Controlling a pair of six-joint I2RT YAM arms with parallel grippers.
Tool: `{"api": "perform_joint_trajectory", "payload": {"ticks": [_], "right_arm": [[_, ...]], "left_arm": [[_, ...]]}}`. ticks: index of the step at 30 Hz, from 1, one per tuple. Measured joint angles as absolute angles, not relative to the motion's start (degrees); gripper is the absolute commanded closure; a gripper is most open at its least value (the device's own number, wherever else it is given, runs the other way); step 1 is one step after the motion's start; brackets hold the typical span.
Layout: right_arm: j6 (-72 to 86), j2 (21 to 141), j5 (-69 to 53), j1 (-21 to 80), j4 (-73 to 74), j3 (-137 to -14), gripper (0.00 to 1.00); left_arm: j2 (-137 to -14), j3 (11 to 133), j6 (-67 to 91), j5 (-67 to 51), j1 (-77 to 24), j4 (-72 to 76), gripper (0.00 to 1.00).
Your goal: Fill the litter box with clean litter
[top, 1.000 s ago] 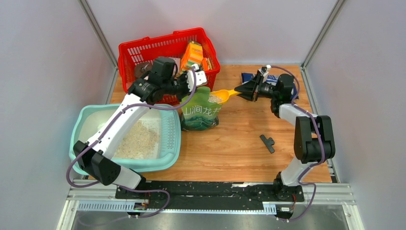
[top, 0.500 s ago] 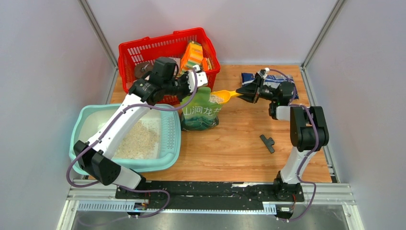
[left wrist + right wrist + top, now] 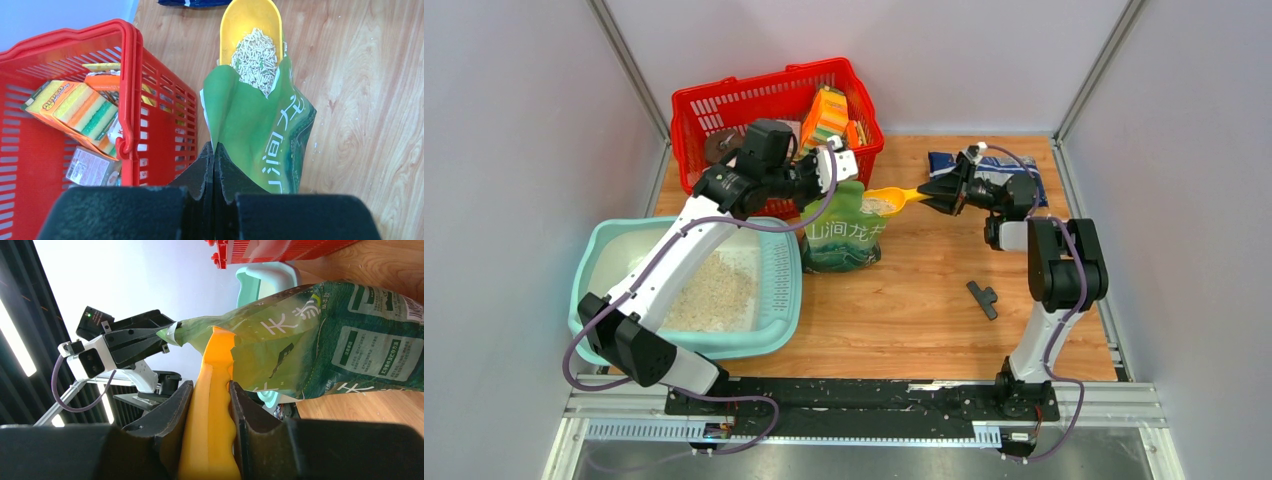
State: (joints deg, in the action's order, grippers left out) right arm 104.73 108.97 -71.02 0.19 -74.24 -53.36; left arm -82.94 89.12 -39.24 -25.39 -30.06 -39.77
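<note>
left tool (image 3: 214, 162) pinches green printed bag (image 3: 250, 125) | right tool (image 3: 210, 392) grips yellow plastic scoop (image 3: 247, 20), beige litter (image 3: 256, 52) inside | red mesh basket (image 3: 724, 105) adjoins bag | left arm (image 3: 674, 260) overlaps teal plastic litter box (image 3: 781, 300)

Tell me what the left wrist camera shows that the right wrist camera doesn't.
Only the left wrist view: litter heaped in the yellow scoop, and a sponge pack in the red basket. Only the right wrist view: the right gripper shut on the scoop's handle, and a corner of the litter box. Both: the scoop, the basket, the green bag, and the left gripper pinching the bag's edge.
</note>
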Motion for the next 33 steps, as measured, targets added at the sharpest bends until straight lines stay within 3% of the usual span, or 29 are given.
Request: {"api": "perform_joint_trajectory", "payload": {"ticks": [16,25,33], "right_arm": [[104.42,105.32,-74.04,-2.74,-73.56,-53.41,1.0],[86.67,99.11,-74.89,-4.51,-46.96,-59.42,1.0],[83.07,99.13,-74.56,-6.31,-41.1,-60.9,1.0]], "left_arm": [[-83.07,89.17,-39.99,-26.3,-30.63,-39.44,1.0],[-83.09,89.21,-39.97,-25.04,-30.22,-39.38,1.0],[-83.09,89.21,-39.94,-23.44,-29.52,-39.09,1.0]]}}
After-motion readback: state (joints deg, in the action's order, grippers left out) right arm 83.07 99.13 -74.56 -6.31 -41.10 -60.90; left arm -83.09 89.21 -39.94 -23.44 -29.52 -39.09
